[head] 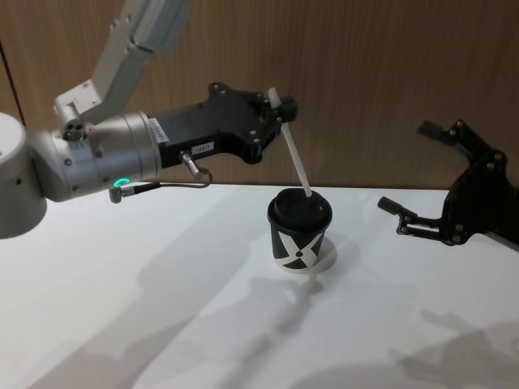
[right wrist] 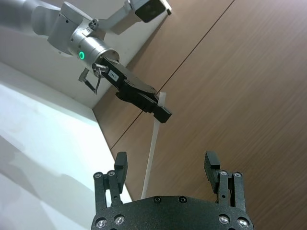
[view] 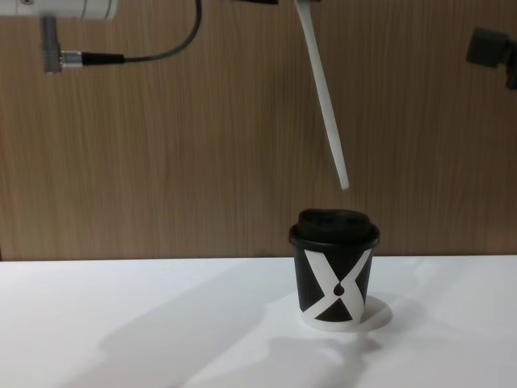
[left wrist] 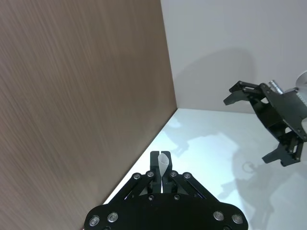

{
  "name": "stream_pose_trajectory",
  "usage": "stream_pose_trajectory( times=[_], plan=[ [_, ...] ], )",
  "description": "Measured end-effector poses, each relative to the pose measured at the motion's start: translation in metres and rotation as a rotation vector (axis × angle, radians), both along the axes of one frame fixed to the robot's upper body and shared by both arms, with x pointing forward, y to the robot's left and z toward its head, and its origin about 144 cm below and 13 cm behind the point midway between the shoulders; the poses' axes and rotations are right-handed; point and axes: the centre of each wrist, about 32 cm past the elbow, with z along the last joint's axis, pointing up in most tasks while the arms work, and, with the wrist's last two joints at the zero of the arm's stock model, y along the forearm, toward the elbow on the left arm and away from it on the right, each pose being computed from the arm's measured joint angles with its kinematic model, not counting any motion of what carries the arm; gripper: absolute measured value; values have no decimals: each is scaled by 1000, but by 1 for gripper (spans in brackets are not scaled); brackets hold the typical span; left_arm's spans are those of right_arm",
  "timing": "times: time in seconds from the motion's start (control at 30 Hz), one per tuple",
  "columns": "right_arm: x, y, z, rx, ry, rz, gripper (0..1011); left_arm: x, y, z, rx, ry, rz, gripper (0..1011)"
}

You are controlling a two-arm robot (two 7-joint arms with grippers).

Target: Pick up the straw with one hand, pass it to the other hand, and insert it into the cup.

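straw point(head: 296, 158) pinched in left gripper point(head: 280, 107), tip hanging above cup point(head: 300, 239), right gripper point(head: 418, 172) wide open, empty

Left claw point(head: 284, 109) reaches out level, pinching the straw point(head: 297, 160); right claw point(head: 407, 167), well apart beside it, gapes wide.

Before me is a smooth white desk point(head: 162, 308) that runs back to a brown wood-grain wall point(head: 365, 73). One thing stands on it: a small black paper cup point(head: 299, 239) with a white X and a black domed lid, upright, right of my centre, near the wall.
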Motion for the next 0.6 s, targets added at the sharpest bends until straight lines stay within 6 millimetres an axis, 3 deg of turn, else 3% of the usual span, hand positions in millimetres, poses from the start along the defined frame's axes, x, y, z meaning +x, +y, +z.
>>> stream_pose_trajectory(
  times=[0.6],
  plan=[
    [0, 0, 0, 0, 0, 0, 1001, 13, -11, 1, 47, 20, 6, 18]
  ],
)
